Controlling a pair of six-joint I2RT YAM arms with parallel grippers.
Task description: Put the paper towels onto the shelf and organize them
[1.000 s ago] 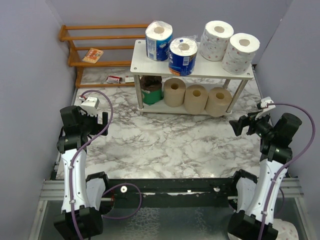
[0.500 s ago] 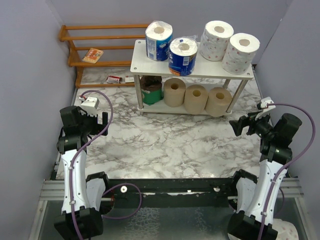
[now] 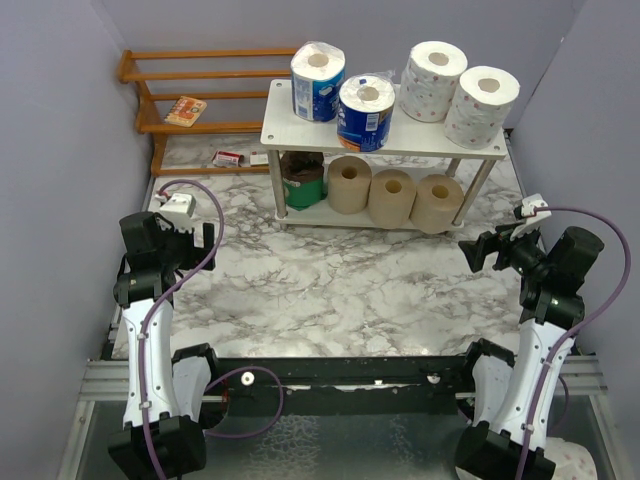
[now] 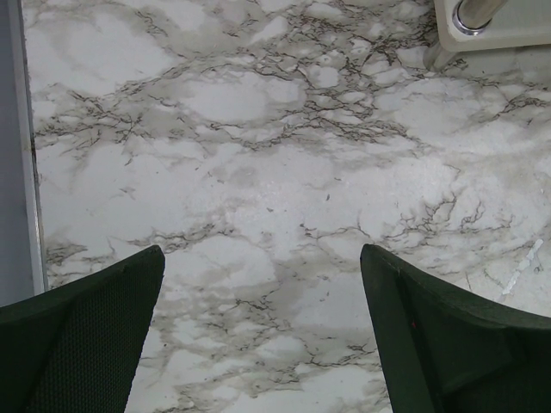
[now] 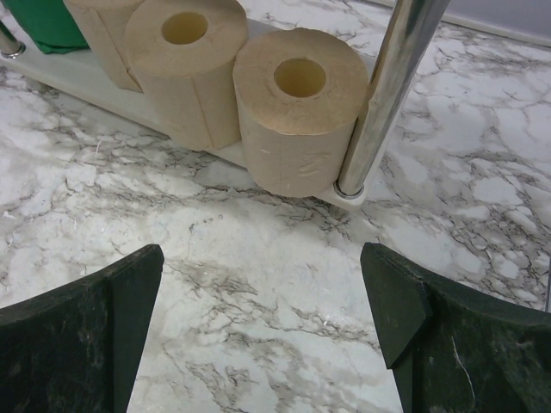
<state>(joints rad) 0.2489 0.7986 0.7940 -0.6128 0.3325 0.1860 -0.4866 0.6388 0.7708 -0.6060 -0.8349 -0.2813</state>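
Observation:
The pale two-tier shelf (image 3: 300, 135) stands at the back of the marble table. On its top tier stand two blue-wrapped rolls (image 3: 318, 82) and two white dotted rolls (image 3: 433, 80). On the lower tier sit a dark brown roll with a green band (image 3: 302, 179) and three tan rolls (image 3: 391, 196). My left gripper (image 3: 198, 233) is open and empty over bare marble at the left (image 4: 263, 258). My right gripper (image 3: 482, 250) is open and empty at the right; its wrist view (image 5: 263, 258) faces the tan rolls (image 5: 297, 107) and a silver shelf leg (image 5: 387, 95).
An orange slatted wooden rack (image 3: 200, 75) stands at the back left with a small packet (image 3: 186, 110) on it. Small flat packets (image 3: 228, 158) lie on the table beneath it. Purple walls close in the left, right and back.

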